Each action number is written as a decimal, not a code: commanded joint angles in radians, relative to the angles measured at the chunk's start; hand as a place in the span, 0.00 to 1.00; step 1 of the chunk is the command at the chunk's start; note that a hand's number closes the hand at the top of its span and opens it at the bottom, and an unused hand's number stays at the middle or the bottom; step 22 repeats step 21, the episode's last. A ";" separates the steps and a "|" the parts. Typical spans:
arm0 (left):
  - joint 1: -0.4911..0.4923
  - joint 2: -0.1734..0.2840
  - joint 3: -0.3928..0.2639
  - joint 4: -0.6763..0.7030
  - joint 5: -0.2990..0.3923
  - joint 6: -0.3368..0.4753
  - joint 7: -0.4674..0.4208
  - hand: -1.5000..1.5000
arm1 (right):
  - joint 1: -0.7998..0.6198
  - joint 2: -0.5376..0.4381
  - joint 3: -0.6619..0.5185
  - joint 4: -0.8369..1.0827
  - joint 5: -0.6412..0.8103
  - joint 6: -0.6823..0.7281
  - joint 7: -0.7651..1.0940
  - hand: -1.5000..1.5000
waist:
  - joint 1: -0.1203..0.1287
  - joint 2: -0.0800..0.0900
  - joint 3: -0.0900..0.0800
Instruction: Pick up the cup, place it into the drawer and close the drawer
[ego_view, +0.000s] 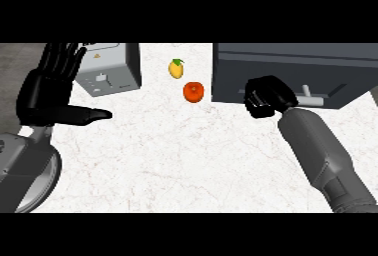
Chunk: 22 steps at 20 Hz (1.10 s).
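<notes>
Drawer (295, 67) front met by the curled right robot hand (266, 97), beside its pale handle (310, 97); whether it grips anything cannot be told.
Left robot hand (48, 90) rests open at the counter's (184, 160) left edge beside a toaster (111, 70); fruits (193, 92) lie between, marble near the view's lower edge bare; cup unseen.

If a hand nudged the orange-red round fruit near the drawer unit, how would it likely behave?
The orange-red fruit looks rounded, so it would probably roll rather than slide on the smooth marble counter. It lies close beside the dark drawer unit, which would likely stop a rightward roll. Its glossy skin may be slippery.
</notes>
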 joint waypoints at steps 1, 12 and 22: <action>0.024 0.014 0.007 -0.049 0.000 -0.003 0.024 0.00 | -0.103 -0.004 -0.047 0.171 0.006 -0.027 0.045 1.00 | 0.022 0.015 0.004; 0.017 -0.030 0.003 -0.006 0.014 -0.070 -0.005 0.00 | -0.175 -0.119 -0.127 0.226 -0.075 0.080 -0.038 1.00 | 0.039 0.040 0.005; 0.058 -0.042 -0.014 0.018 -0.014 -0.093 -0.043 0.00 | -0.175 -0.151 -0.162 0.228 -0.104 0.069 -0.093 1.00 | 0.049 0.044 0.003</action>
